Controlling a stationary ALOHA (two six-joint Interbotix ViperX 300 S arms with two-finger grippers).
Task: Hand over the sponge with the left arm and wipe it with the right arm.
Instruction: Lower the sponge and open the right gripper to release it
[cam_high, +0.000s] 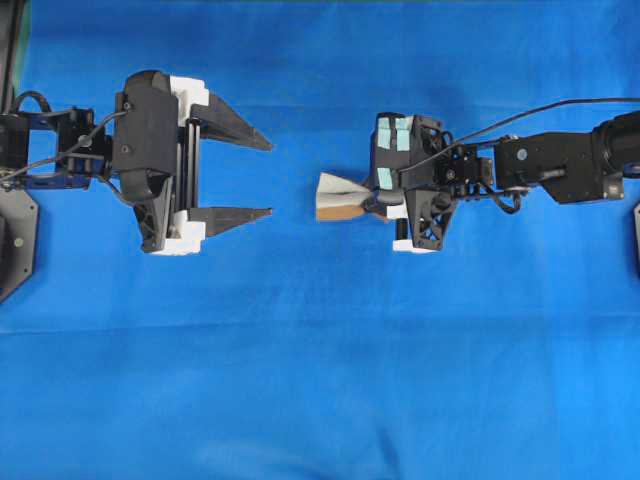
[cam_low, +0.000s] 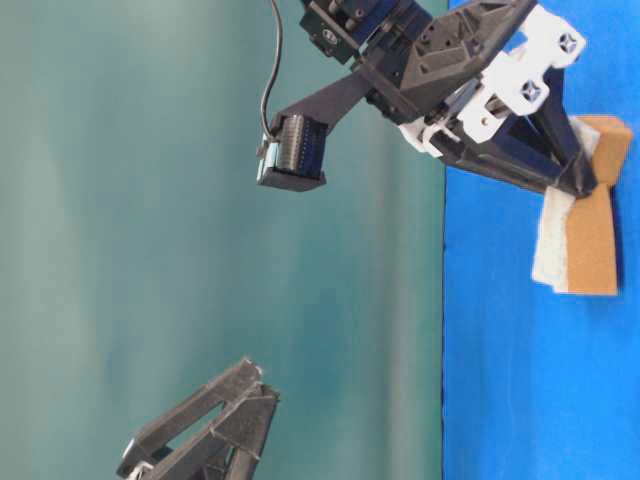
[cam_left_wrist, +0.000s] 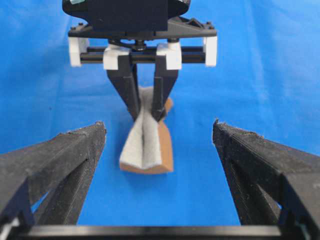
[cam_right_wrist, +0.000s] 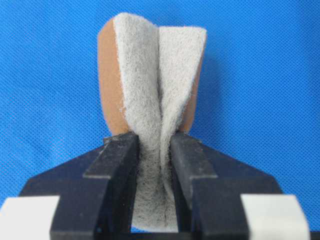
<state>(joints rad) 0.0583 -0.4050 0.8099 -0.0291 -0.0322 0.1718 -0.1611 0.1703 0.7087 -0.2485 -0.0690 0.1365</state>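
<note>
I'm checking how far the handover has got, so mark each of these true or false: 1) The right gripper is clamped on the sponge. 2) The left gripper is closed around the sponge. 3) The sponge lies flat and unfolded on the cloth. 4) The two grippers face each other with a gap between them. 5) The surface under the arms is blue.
1) True: the right gripper pinches the sponge.
2) False: the left gripper stands wide open with nothing in it, apart from the sponge.
3) False: the sponge is creased down its middle between the right fingers, its grey side folded inward.
4) True: in the overhead view they point at each other across bare cloth.
5) True: a blue cloth covers it.
</note>
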